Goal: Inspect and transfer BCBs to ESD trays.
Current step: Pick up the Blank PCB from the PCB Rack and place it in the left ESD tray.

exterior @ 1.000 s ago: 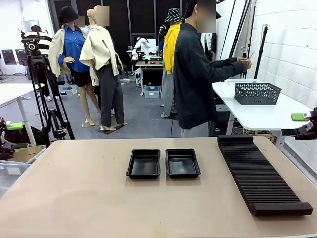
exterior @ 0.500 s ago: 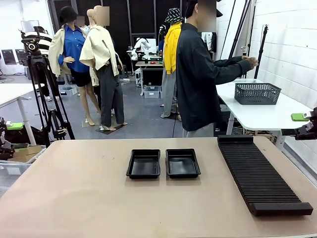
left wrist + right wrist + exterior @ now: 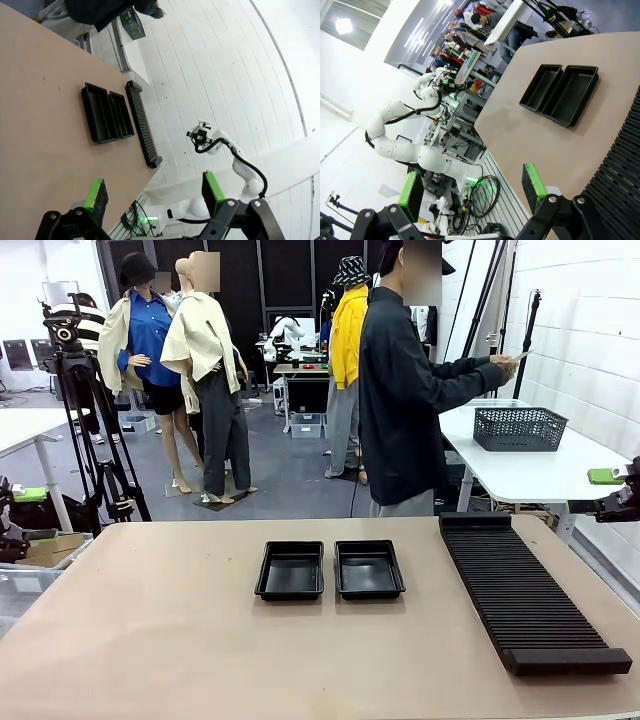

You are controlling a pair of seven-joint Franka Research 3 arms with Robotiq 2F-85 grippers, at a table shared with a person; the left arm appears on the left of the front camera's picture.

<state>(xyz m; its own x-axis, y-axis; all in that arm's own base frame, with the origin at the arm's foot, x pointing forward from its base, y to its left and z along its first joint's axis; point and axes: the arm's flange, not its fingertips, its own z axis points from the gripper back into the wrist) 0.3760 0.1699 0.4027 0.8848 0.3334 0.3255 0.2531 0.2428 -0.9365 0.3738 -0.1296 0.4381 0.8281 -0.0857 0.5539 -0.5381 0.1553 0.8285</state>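
Two ESD trays, black and shallow, sit side by side at the table's middle, the left one point(image 3: 290, 571) next to the right one point(image 3: 369, 569); both look bare inside. They also lie in the left wrist view point(image 3: 97, 120) and in the right wrist view point(image 3: 571, 94). My left gripper point(image 3: 28, 515) hangs open off the table's left edge, with nothing between its fingers point(image 3: 155, 192). At the right edge my right gripper point(image 3: 600, 492) is open too, nothing between its green pads point(image 3: 471, 186). The BCBs are out of view.
A long black ribbed rack point(image 3: 520, 590) lies along the table's right side. Beyond the far edge a person point(image 3: 400, 400) stands turned away, one arm stretched towards a white side table with a dark mesh basket point(image 3: 519, 428). A camera tripod point(image 3: 80, 420) stands at the back left.
The person has shifted a little to the right, the arm still raised over the side table. Both grippers and the trays have stayed put.
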